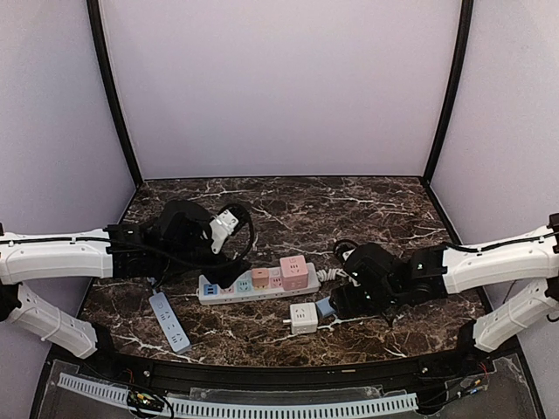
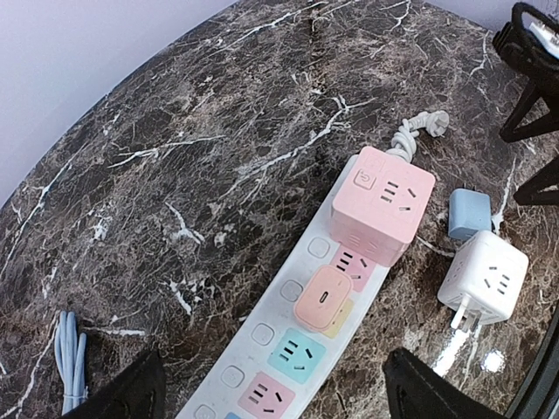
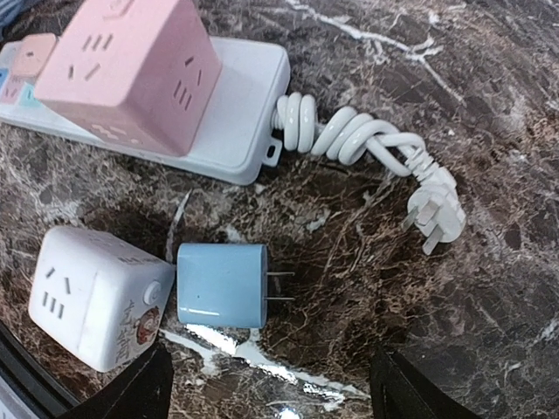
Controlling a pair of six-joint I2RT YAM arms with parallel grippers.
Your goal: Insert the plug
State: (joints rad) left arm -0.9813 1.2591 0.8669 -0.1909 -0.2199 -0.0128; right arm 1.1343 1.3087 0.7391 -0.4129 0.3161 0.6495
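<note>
Since nothing is gripped by either arm, the step in hand is judged to be the pickup of the blue plug [image 3: 220, 285]. It is laid flat on the marble table [image 3: 489, 288], just beside the white cube adapter [image 3: 92, 292] and near the power strip [image 3: 240, 113], with its two prongs pointed away from the adapter. The right gripper [image 3: 275, 386] is held above it, fingers spread wide, with nothing between them and nothing touched. The left gripper [image 2: 279, 388] is likewise spread and empty, poised over the strip. A descent and a closing across the plug's blue body are called for next, the prongs being left free; afterwards the prongs must be turned downward and matched to an unoccupied socket.
</note>
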